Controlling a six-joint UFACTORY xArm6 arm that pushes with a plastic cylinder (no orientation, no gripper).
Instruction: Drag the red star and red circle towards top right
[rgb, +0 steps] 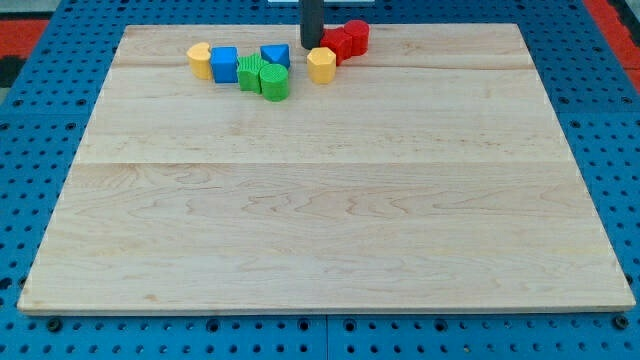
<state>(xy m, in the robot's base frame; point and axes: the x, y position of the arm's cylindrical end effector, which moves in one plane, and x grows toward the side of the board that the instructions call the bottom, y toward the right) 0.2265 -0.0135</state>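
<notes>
The red star (334, 45) and the red circle (356, 35) lie touching each other near the view's top edge of the wooden board (320, 180), a little right of centre. My tip (312, 45) is right at the star's left side, in contact or nearly so. The circle is on the star's upper right.
A yellow hexagon block (321, 64) sits just below my tip. To the left are a blue triangular block (275, 56), two green blocks (262, 77), a blue cube (224, 63) and a yellow block (199, 59). The board's top edge is close behind the red blocks.
</notes>
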